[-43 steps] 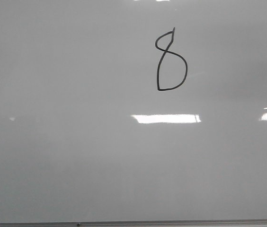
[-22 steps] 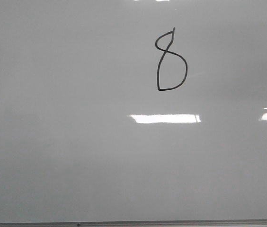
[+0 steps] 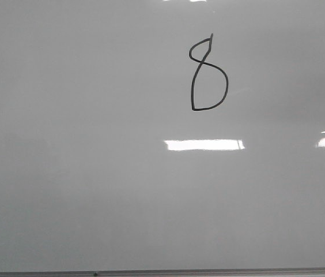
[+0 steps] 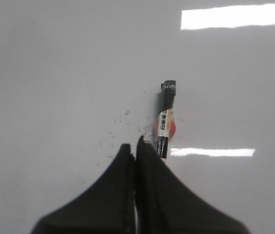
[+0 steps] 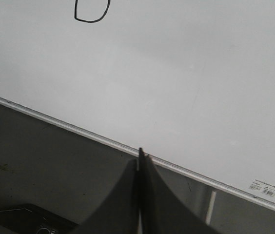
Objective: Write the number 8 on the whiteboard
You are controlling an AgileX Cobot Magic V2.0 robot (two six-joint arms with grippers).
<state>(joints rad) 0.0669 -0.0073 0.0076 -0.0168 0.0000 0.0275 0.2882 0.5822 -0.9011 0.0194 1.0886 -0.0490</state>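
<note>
Black marker line forms the number 8 (image 3: 207, 75) on the far part of the whiteboard (image 3: 93, 190), right of centre in the front view, with a small narrow upper loop above a larger D-shaped lower one. Bright glare patches lie nearer than the figure, and a thin grey metal edge strip (image 3: 162, 271) runs along the board's near side.

Neither arm shows in the front view. In the left wrist view the left gripper (image 4: 136, 146) has its dark fingers pressed together, and a marker (image 4: 165, 119) lies on the board just beside the fingertips, not held.

The right gripper (image 5: 141, 155) is likewise closed on nothing, over the board's edge strip, with the 8's lower loop well apart from it.
</note>
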